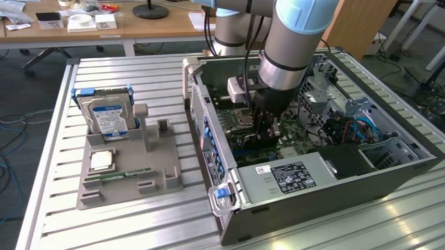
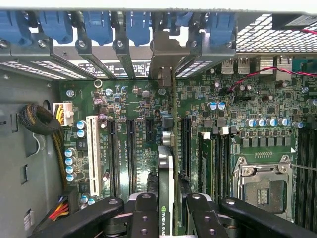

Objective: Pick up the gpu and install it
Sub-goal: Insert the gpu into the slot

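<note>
The gpu (image 2: 166, 173) shows edge-on in the wrist view, a thin dark card with a green logo on its silver edge. It stands upright on the green motherboard (image 2: 133, 104) in line with an expansion slot. Its silver end bracket (image 2: 163, 59) reaches the rear slot openings. My gripper (image 2: 168, 201) sits over the card's near end, its black fingers (image 2: 147, 208) close against both sides. In the exterior view the gripper (image 1: 268, 136) reaches down into the open computer case (image 1: 208, 104), above the motherboard's middle, and hides the card.
On the exterior view's left, a grey fixture tray (image 1: 160, 166) carries a silver hard drive with a blue label (image 1: 108, 117), a green RAM stick (image 1: 118, 175) and a square chip (image 1: 102, 160). Inside the case are the power supply (image 1: 292, 177), drive cage (image 1: 386, 151), cables (image 1: 355, 127) and the CPU socket (image 2: 262, 186).
</note>
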